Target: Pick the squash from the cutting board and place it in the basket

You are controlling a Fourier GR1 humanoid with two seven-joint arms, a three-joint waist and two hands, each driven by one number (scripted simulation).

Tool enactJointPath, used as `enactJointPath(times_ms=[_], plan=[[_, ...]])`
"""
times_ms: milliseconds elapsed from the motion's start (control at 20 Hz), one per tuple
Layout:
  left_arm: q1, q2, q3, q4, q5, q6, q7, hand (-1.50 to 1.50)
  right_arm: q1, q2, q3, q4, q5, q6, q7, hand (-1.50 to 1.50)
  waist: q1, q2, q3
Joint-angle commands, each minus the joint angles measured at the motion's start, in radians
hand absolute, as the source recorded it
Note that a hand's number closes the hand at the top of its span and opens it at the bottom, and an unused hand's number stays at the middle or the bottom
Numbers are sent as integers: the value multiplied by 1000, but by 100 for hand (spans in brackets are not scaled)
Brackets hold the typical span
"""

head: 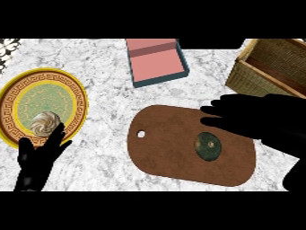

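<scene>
A dark green round squash [208, 146] lies on the brown cutting board [168, 148], right of the board's middle. My right hand [261, 117] hovers over the board's upper right part, fingers straight and pointing left, just above and right of the squash without touching it. The woven basket [274, 67] stands at the top right, partly cut off by the view's edge. My left hand [39, 157] rests at the lower left with fingers up, its tips over the rim of a plate.
A yellow patterned plate [16, 105] with a cream swirled pastry [45, 124] sits at the left. A pink tray with a teal rim [156, 60] lies at the top centre. Marble counter shows between them.
</scene>
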Motion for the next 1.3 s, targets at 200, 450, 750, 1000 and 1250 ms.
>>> enactJointPath(times_ms=[200,450,750,1000,1250], plan=[[29,0,4,-9,-9,-18,74,0,53,86,130,109,291,-90,-115,-150,4,7,-9],[23,-16,8,2,-42,-13,82,0,106,90,103,143,350,-117,-206,-150,-1,6,-10],[10,-41,18,26,-52,-26,73,0,90,186,154,280,486,-212,-268,-150,1,7,-10],[7,-41,57,52,-40,-57,59,0,135,177,114,258,504,-200,-312,-150,-5,6,-10],[69,-79,21,-4,-92,-16,49,0,164,209,120,326,572,-280,-372,-150,-3,6,-10]])
